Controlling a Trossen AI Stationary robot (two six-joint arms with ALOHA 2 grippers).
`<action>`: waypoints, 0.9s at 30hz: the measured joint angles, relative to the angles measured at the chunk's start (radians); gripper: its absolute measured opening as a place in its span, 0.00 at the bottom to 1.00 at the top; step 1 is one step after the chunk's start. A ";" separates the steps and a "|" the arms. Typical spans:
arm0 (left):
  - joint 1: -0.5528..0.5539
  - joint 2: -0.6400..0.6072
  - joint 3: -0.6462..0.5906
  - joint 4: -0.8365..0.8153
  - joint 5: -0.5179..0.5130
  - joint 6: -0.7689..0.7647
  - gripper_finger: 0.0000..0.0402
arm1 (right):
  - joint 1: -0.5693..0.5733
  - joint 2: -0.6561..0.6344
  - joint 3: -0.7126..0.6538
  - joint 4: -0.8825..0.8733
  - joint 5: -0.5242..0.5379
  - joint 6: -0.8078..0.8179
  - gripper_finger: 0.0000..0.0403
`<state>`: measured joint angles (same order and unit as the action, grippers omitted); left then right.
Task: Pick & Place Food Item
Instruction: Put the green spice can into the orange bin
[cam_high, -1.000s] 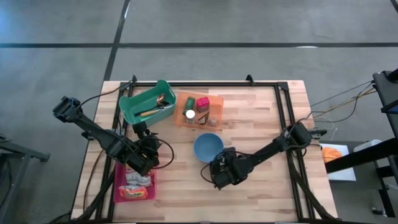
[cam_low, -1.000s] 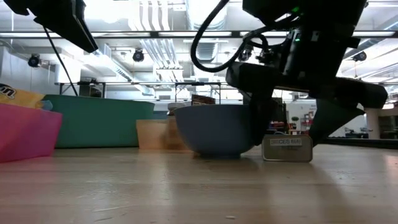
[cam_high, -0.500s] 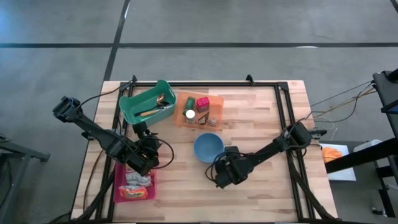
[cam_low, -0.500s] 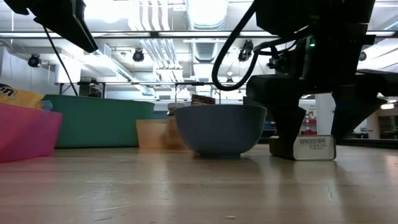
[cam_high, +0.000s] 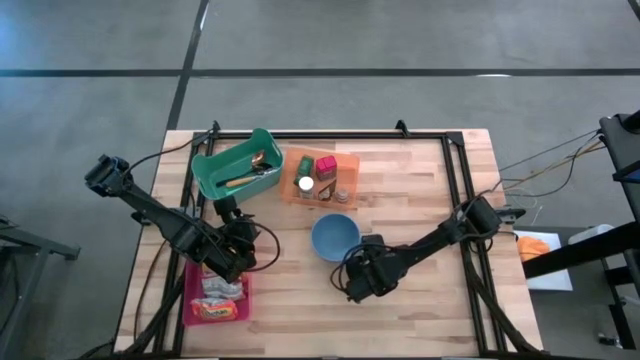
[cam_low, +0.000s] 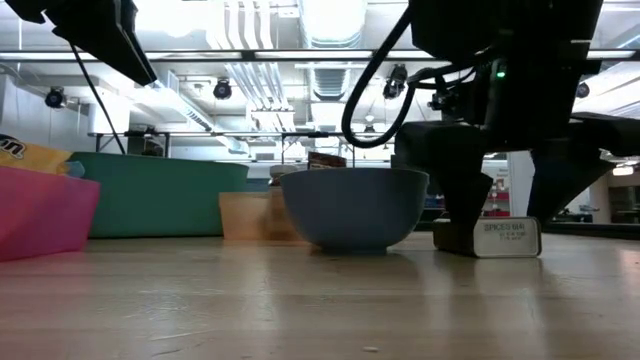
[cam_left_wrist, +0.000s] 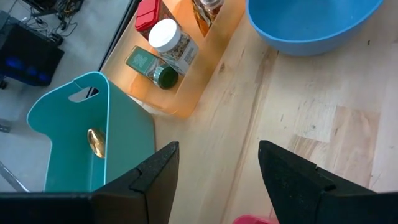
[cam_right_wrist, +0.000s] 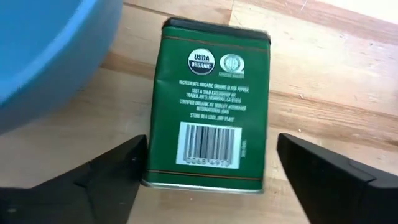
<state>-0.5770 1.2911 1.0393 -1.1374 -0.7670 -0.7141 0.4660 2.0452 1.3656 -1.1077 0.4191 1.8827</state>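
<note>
— While the green tin (cam_right_wrist: 210, 102) lies flat on the table (cam_high: 420, 190) beside the blue bowl (cam_high: 333, 235), who's nearer?
— Right gripper (cam_right_wrist: 205, 180); fingers open, straddling it, long axis pointing away. Left gripper's (cam_left_wrist: 214, 180) fingers open, empty.

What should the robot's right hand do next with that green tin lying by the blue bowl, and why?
Probably close its fingers. The right gripper sits low over the green tin, which lies flat on the table beside the blue bowl. One finger shows on each side of the tin, with a gap on both sides, so nothing is gripped yet. Closing should come before lifting.
</note>
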 joint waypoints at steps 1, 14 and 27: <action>0.000 0.000 0.000 0.002 0.000 0.000 0.55 | -0.001 0.001 -0.002 0.000 0.000 0.000 0.84; 0.000 0.000 0.000 0.012 0.000 0.000 0.55 | -0.004 -0.002 -0.029 0.017 0.008 -0.002 0.63; 0.036 0.000 0.006 0.326 0.000 -0.018 0.55 | 0.077 -0.040 -0.033 -0.141 -0.006 -0.042 0.63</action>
<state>-0.5412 1.2911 1.0452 -0.8118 -0.7666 -0.7319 0.5431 2.0055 1.3331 -1.2491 0.4129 1.8409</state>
